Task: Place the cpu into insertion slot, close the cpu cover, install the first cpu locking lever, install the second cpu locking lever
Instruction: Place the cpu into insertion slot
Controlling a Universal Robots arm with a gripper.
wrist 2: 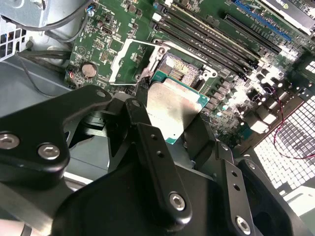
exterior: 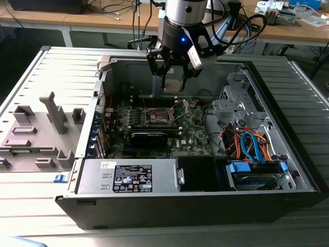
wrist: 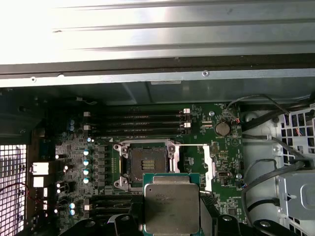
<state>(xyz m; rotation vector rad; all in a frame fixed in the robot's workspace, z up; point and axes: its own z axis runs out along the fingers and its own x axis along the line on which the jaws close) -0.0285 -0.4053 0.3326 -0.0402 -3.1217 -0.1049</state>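
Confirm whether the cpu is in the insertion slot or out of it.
Out. The claw grips the cpu above the board, and the insertion slot lies bare, its contacts exposed in both wrist views.

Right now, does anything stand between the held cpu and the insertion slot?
Nothing visible does. The gripper holds the cpu above the board; the insertion slot lies open, and its cpu cover is swung aside.

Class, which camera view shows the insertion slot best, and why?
The first wrist view: the slot lies open and almost whole, seen from straight above. In the second wrist view the cpu hides part of it; the exterior view shows it from afar, at a slant.
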